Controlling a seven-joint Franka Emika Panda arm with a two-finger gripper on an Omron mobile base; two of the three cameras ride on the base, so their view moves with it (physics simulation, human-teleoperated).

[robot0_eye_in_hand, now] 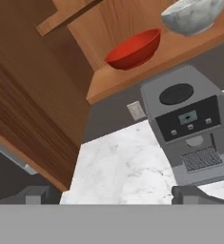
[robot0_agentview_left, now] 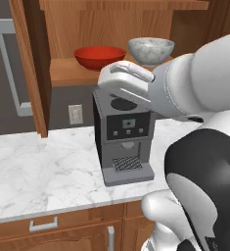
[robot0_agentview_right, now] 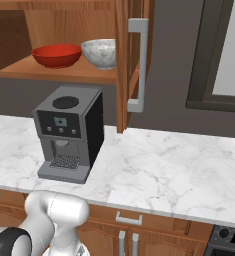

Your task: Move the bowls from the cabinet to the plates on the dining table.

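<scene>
Place: a home kitchen, computer-rendered.
Worktop: a white marble counter [robot0_agentview_right: 164, 165] with grey veins runs along a dark grey wall.
Storage: an open reddish-brown wooden cabinet [robot0_agentview_left: 33, 68] hangs above the counter; wooden drawers [robot0_agentview_left: 43, 224] with metal handles sit under its front edge.
Appliance: a grey coffee machine [robot0_agentview_left: 122, 139] stands near the counter's front edge.
Tableware: a red bowl [robot0_agentview_left: 100, 57] and a marbled bowl [robot0_agentview_left: 151, 50] sit side by side on the cabinet shelf.
Fittings: a wall socket [robot0_agentview_left: 75, 114] sits above the counter's back edge.
</scene>
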